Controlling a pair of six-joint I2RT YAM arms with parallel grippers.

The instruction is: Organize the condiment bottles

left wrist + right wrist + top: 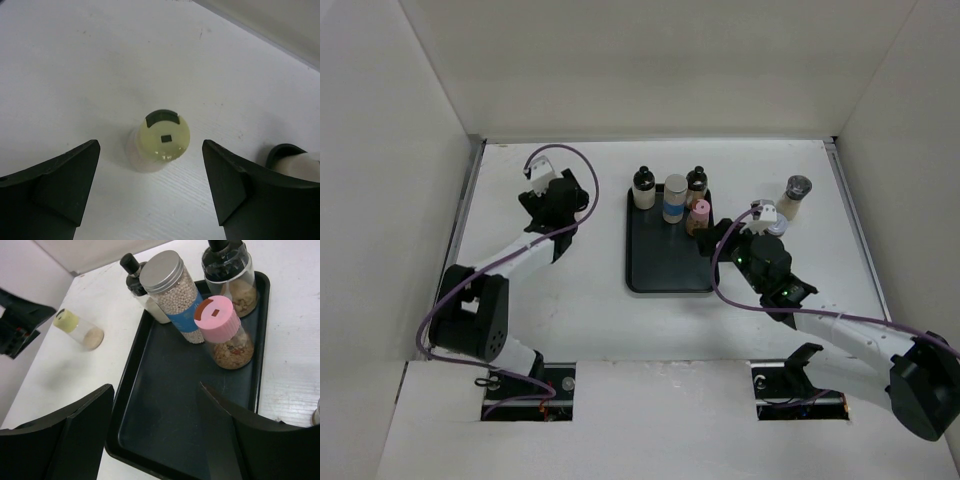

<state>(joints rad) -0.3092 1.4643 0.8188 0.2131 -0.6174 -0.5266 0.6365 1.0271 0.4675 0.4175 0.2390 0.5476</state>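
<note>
Where the left hand (150, 147) hangs: above the white tabletop (75, 60), left of the flat black rectangular tray (665, 268), toward the tabletop's far left corner; fingers spread, gripping nothing.
Small clear bottle with pale yellow flip cap (165, 139): upright on the tabletop directly under the left hand, in the gap between its two fingers, touching neither.
White bottle with dark rim (297, 162): just beyond the outer face of one left-hand finger and partly hidden by it.
Right hand (156, 390): spread and empty, above the tray's near right part.
Pink-capped clear shaker with brown contents (222, 332): upright in the tray by its right edge, just ahead of the right hand, apart from both fingers.
Tall clear bottle with grey metal lid and blue label (175, 295): middle of the tray's far edge, just beside the pink-capped shaker.
Black-capped white bottle (142, 287): at the tray's far left corner.
Black-lidded clear jar with tan contents (232, 275): tray's far right corner.
Grey-capped shaker with cream contents (796, 197): upright on the tabletop, right of the tray.
</note>
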